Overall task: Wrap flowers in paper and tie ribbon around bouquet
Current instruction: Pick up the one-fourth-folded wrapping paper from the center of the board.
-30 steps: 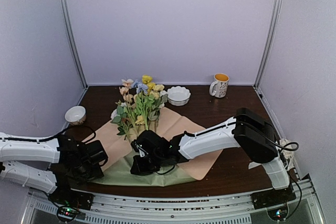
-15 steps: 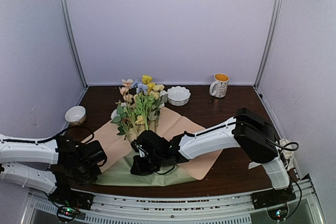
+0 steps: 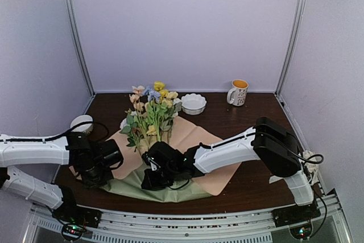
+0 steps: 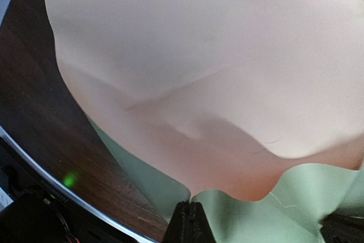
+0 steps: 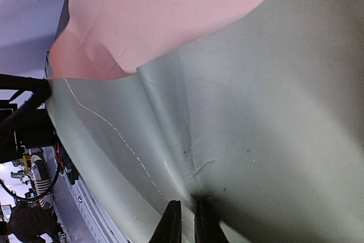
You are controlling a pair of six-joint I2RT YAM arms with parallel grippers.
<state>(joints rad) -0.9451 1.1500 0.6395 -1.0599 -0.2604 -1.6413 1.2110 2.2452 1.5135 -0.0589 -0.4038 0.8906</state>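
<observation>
Wrapping step: left gripper [image 4: 190,221] and right gripper [image 5: 183,220] each seem clamped on the paper's [image 3: 193,135] near edge; next, fold it over the flowers [image 3: 151,112].

The paper [image 4: 216,72] fills most of the frame, peach side up and creased across the middle, its sage-green side showing along the lower edge. At bottom center the left gripper [image 4: 190,214] presses its 2 dark fingers [image 4: 182,227] together on that edge (no gap shows between them). The dark wooden table [image 4: 34,112] lies at left, carrying 1 small green glint [image 4: 69,180].
</observation>
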